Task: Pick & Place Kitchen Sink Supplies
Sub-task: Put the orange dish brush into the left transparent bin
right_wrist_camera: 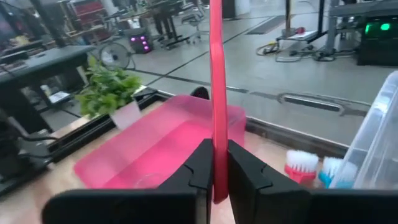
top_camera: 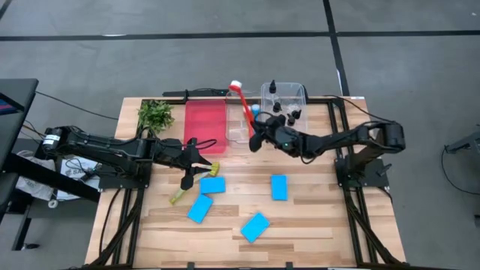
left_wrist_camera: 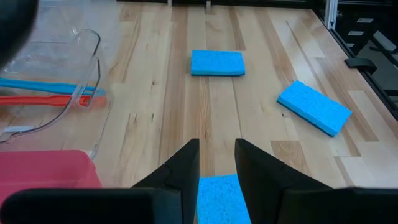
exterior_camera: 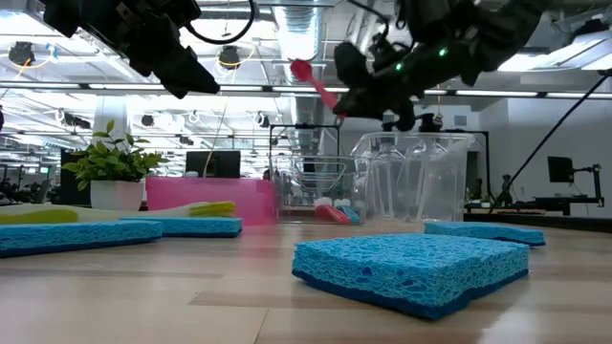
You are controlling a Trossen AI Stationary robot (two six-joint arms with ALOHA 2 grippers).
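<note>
The wooden table [top_camera: 315, 217] carried a red tray [top_camera: 205, 126] and two clear trays [top_camera: 292, 96] at its far side, just past both grippers; a plant sprig [top_camera: 155, 115] lay beyond the left arm; the right gripper [top_camera: 257, 139] hung above the near edge of the narrow clear tray [top_camera: 238, 129], its fingers pressed onto the handle of a red brush [right_wrist_camera: 217, 93], which stood up between them with its white bristle end [top_camera: 235, 85] reaching away past the tray; the left gripper [top_camera: 201, 169] hovered over the table with fingers [left_wrist_camera: 186, 168] slightly parted and nothing between them; a blue sponge [left_wrist_camera: 219, 199] lay right under its tips; a yellow-green brush [top_camera: 196, 182] lay just beside that sponge; three more blue sponges [top_camera: 279, 187] lay flat farther out on the boards, apart from each other; small black-capped bottles [top_camera: 274, 88] stood in the bigger clear tray, beyond the right gripper; a blue brush [left_wrist_camera: 43, 87] and another red one [left_wrist_camera: 46, 100] lay in the narrow clear tray
</note>
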